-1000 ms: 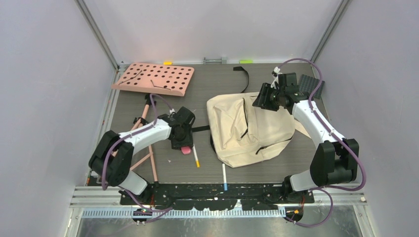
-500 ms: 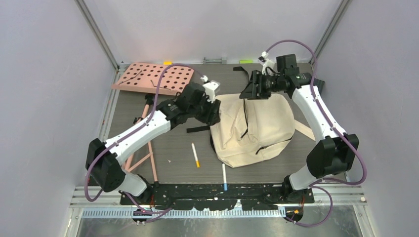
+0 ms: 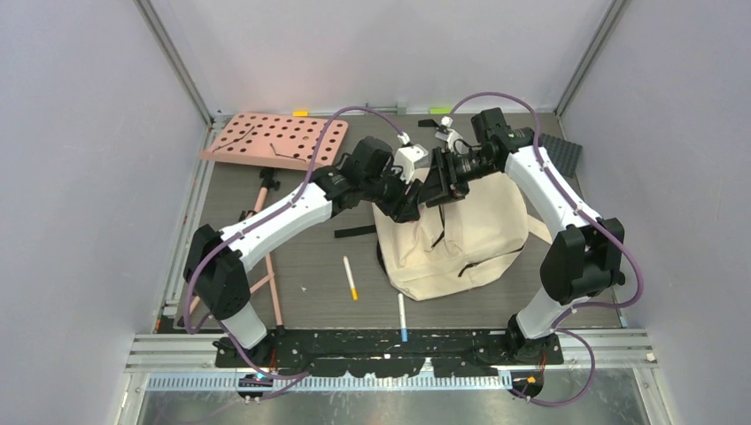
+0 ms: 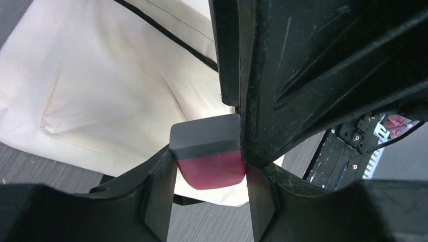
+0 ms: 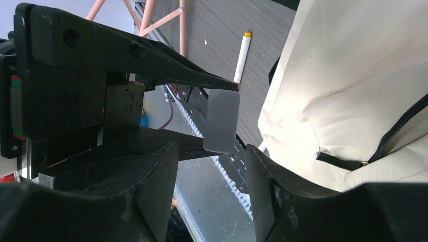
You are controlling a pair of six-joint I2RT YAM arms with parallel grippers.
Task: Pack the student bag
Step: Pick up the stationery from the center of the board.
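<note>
**eraser hanging over the bag's far-left corner, both arms meeting there**

far left, the pink perforated board (image 3: 274,140) is sitting at the back of the worktop (image 3: 310,257). a yellow-tipped pen (image 3: 352,279) and a blue-tipped pen (image 3: 401,317) are lying loose toward the front, left of the bag. the left fingers (image 4: 209,174) are clamping a grey-and-red eraser (image 4: 204,138), partly closed around it. the right fingers (image 5: 209,151) are facing them, just beside, standing apart with nothing held. the student bag (image 3: 469,235) is lying flat right of centre, long axis running near-to-far, with a black zip line (image 3: 438,217) along it. the bag is lying below and right of the eraser. can't tell if the mouth is gaping. my read: the drop is hinging on the eraser clearing closed fabric. the left arm is carrying.
</note>
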